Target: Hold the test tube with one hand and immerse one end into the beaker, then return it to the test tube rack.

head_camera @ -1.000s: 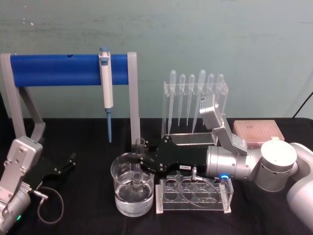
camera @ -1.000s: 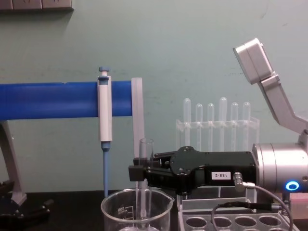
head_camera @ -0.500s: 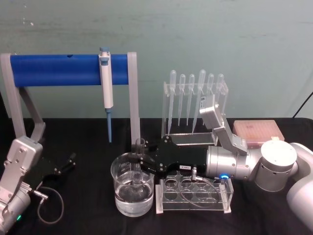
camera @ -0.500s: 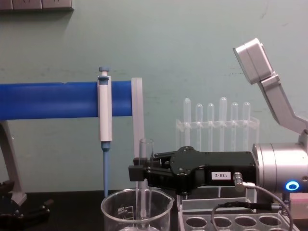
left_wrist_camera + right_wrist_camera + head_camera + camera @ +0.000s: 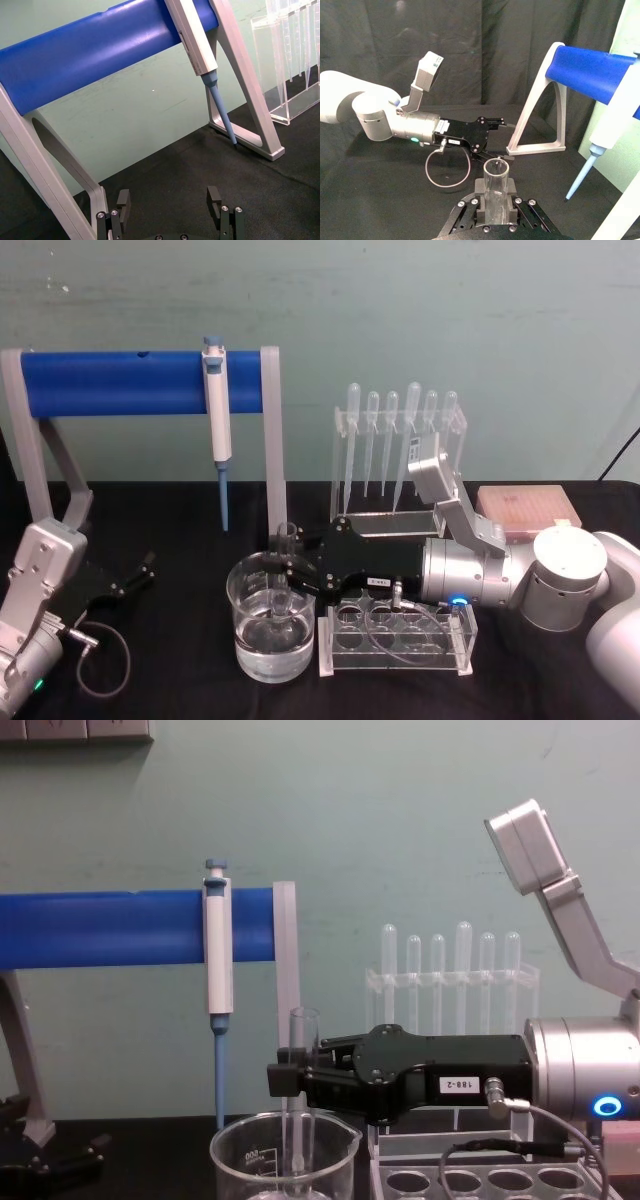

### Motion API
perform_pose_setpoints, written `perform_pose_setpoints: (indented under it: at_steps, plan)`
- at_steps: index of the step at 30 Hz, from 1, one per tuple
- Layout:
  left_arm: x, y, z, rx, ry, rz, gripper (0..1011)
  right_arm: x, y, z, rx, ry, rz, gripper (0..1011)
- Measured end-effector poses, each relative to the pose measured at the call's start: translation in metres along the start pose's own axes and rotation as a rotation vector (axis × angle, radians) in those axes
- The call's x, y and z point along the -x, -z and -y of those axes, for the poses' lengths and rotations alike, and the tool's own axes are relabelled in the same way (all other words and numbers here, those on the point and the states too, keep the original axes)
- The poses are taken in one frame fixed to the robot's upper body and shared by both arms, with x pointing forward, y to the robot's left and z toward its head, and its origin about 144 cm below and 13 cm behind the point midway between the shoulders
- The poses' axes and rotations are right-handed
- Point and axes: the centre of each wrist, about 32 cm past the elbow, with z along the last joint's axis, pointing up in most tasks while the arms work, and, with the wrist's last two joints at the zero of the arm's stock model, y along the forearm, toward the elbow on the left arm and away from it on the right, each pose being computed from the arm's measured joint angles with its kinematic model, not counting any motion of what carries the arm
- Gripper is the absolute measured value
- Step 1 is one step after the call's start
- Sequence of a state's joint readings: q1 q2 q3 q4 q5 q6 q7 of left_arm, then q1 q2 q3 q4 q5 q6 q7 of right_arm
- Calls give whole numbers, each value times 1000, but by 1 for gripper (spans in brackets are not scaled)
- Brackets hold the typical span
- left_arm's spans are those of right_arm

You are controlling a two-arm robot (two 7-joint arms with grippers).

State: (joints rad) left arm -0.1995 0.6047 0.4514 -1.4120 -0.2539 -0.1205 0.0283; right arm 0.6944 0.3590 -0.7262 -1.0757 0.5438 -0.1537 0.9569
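My right gripper (image 5: 290, 576) is shut on the test tube (image 5: 286, 536), a clear glass tube held upright over the beaker (image 5: 243, 638). The tube's lower end dips below the rim, into the water inside the beaker. From the chest, the test tube (image 5: 303, 1025) stands in the right gripper (image 5: 292, 1078) above the beaker (image 5: 238, 1160). In the right wrist view the test tube (image 5: 496, 182) sits between the black fingers (image 5: 479, 200). My left gripper (image 5: 135, 575) is parked at the table's left, open, with nothing between its fingers (image 5: 122, 200).
A blue bar stand (image 5: 120, 382) holds a white-and-blue pipettor (image 5: 217, 420) behind the beaker. A clear rack of pipettes (image 5: 398, 440) stands at the back. A clear plastic rack with round holes (image 5: 395, 640) lies under my right wrist. A pink box (image 5: 525, 508) is at the right.
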Motion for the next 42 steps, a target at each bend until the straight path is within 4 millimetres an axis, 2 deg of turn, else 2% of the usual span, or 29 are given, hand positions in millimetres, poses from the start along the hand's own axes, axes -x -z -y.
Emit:
perform_pose_setpoints:
  at_steps: [42]
  plan:
    - [0, 0, 0, 0, 0, 0, 1000, -2, -4, -1, -4, -3, 5, 228]
